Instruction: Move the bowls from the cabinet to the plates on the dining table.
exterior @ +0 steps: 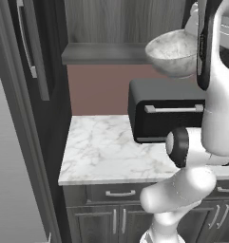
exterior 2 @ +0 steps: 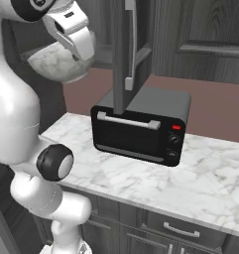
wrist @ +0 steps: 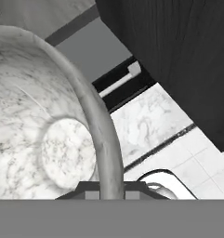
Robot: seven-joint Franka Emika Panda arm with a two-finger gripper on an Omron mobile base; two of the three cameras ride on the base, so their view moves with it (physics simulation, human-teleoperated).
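Note:
A deep, round grey-white marbled bowl (exterior: 172, 51) hangs in the air above the black toaster oven, just in front of the open dark grey cabinet (exterior: 106, 53). My gripper (exterior 2: 83, 59) is shut on the bowl's (exterior 2: 54, 63) rim from the right side. In the hand view the rim of the bowl (wrist: 48, 135) runs down between my two fingertips, and the gripper (wrist: 111, 189) pinches it there. The cabinet's open door (exterior 2: 120, 54) with its long silver handle hangs right beside the hand. The plates and the dining table are out of view.
A black toaster oven (exterior 2: 141, 130) stands on the marble worktop (exterior: 104, 154) right under the bowl. Dark drawers (exterior: 119, 193) sit below the worktop. A tall dark panel with a long handle (exterior: 30, 52) stands at the left. Closed cabinet doors (exterior 2: 205, 34) fill the upper right.

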